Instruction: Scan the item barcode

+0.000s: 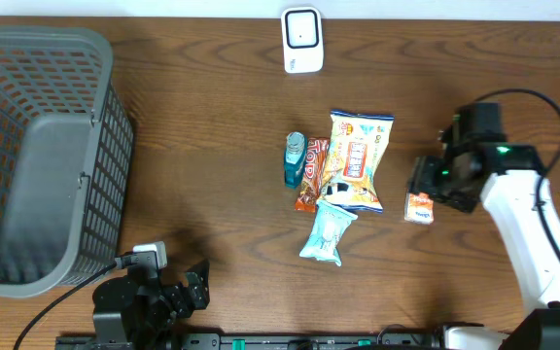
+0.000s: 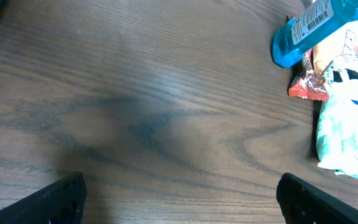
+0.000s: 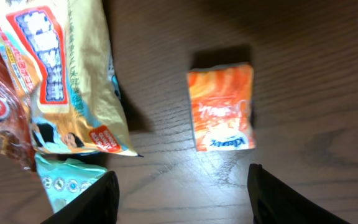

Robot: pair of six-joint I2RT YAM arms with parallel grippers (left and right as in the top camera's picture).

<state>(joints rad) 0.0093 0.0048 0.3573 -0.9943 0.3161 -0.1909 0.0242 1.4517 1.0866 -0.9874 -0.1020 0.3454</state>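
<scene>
Orange tissue pack (image 3: 221,107): laid flat, long axis near-to-far, white-printed end nearward, set right of snack packets (image 1: 356,160). Right gripper (image 3: 182,175): spread beside it, nothing pinched. Left gripper (image 2: 179,182): spread, empty.

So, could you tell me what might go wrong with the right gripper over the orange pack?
The orange pack lies flat on the table, so the right gripper could push it along rather than pinch it. The yellow snack bag lies close on one side, and a finger may catch its edge.
</scene>
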